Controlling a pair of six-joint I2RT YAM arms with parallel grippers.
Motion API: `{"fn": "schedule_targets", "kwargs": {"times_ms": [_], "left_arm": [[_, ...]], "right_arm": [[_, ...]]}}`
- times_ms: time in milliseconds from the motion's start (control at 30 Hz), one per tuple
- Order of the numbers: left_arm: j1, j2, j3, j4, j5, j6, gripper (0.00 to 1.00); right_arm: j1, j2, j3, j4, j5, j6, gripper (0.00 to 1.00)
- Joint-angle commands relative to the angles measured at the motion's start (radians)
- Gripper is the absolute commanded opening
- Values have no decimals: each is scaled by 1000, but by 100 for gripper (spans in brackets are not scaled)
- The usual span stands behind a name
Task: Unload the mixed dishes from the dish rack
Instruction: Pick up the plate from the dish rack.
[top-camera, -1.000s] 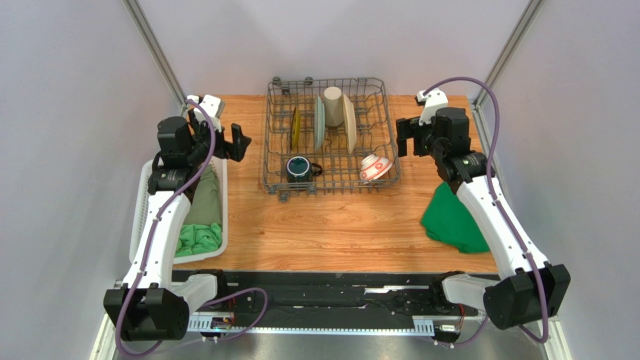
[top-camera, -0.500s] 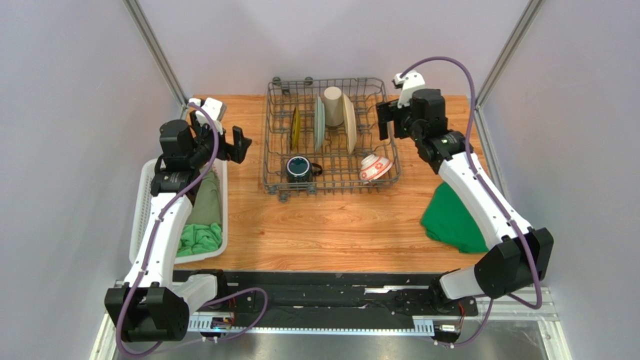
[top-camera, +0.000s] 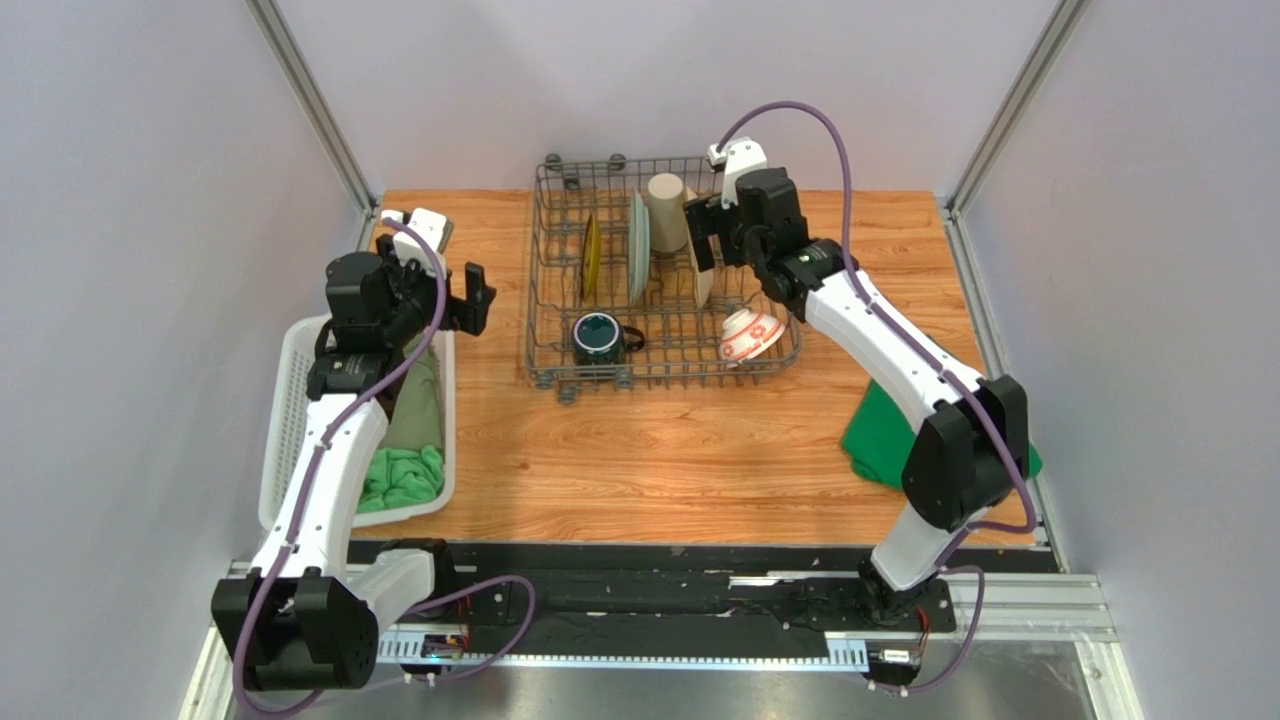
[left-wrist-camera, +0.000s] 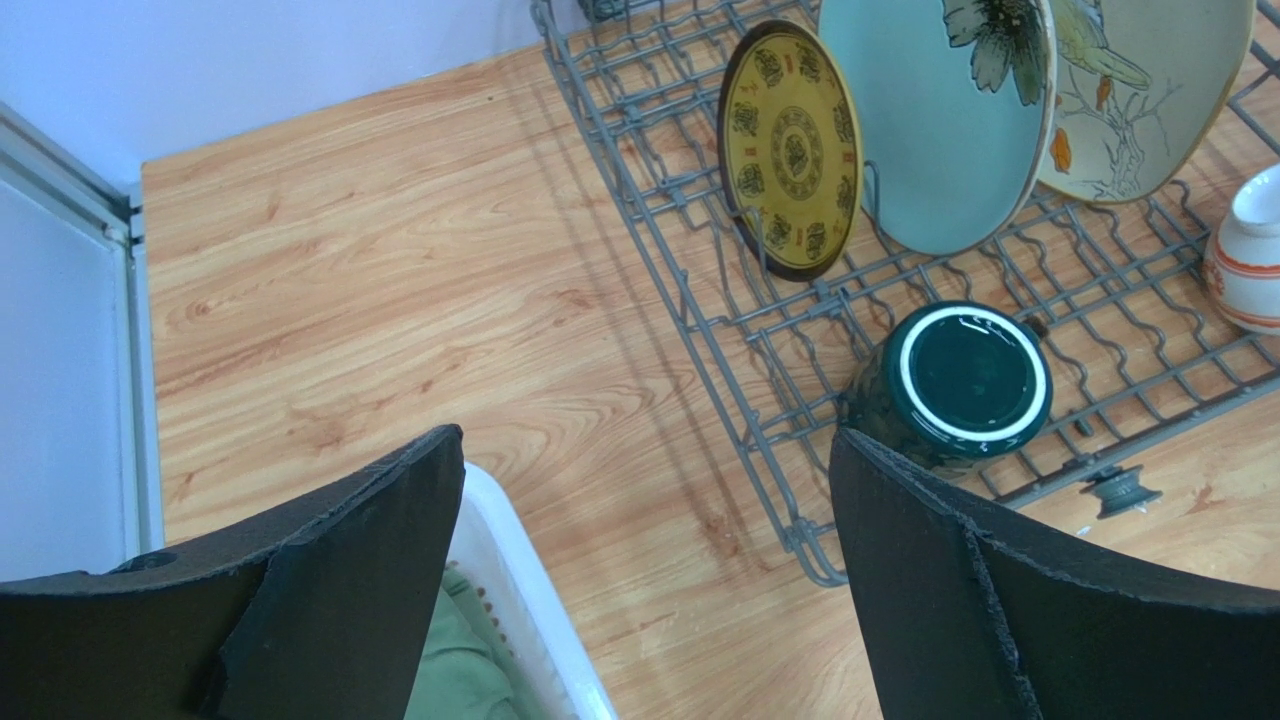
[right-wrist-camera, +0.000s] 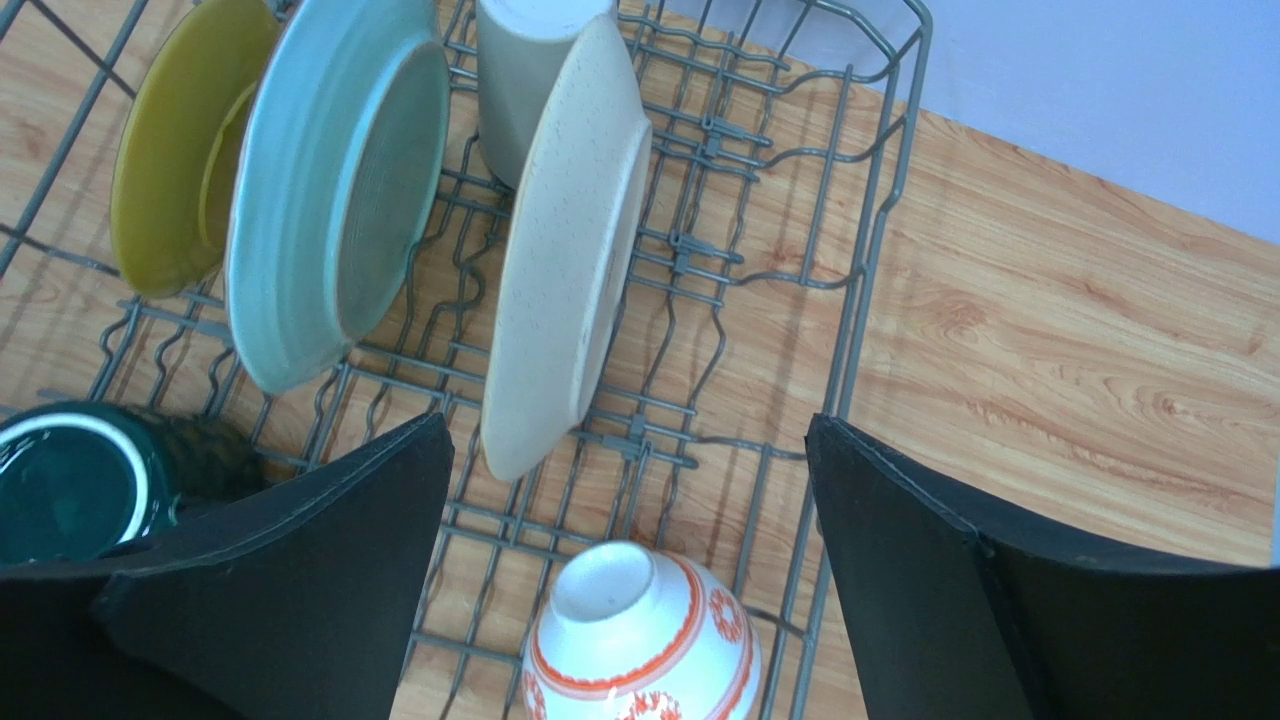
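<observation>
The dish rack (top-camera: 537, 285) stands at the back middle of the table. Upright in it are a yellow patterned plate (top-camera: 591, 258), a pale green plate (top-camera: 639, 248) and a cream plate (right-wrist-camera: 564, 248), with a beige tumbler (top-camera: 666, 210) behind them. A dark teal mug (top-camera: 597, 336) and a red-and-white bowl (top-camera: 748, 333) sit upside down at the rack's front. My right gripper (top-camera: 718, 240) hangs open over the rack's right side, above the cream plate and the bowl (right-wrist-camera: 643, 638). My left gripper (top-camera: 446, 293) is open above bare wood left of the rack, holding nothing.
A white slatted basket (top-camera: 286, 435) with green cloths (top-camera: 398, 473) stands at the left edge, under my left arm. Another green cloth (top-camera: 887, 435) lies at the right, beneath my right arm. Grey walls and metal posts close in the back and sides.
My right arm has swung left from beside the rack's right wall to over the rack, jaws still open. The left arm has barely shifted.
</observation>
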Motion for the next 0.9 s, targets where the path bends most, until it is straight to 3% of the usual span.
{"fn": "schedule_targets", "kwargs": {"times_ms": [0, 533, 867], "left_arm": [[-5, -23, 1, 58, -23, 18, 99], [-5, 0, -19, 81, -31, 25, 99], [-5, 8, -29, 92, -37, 25, 99]], "right_arm": [[22, 88, 86, 63, 85, 9, 94], [38, 312, 261, 63, 149, 58, 93], [45, 416, 330, 42, 206, 106, 84]]}}
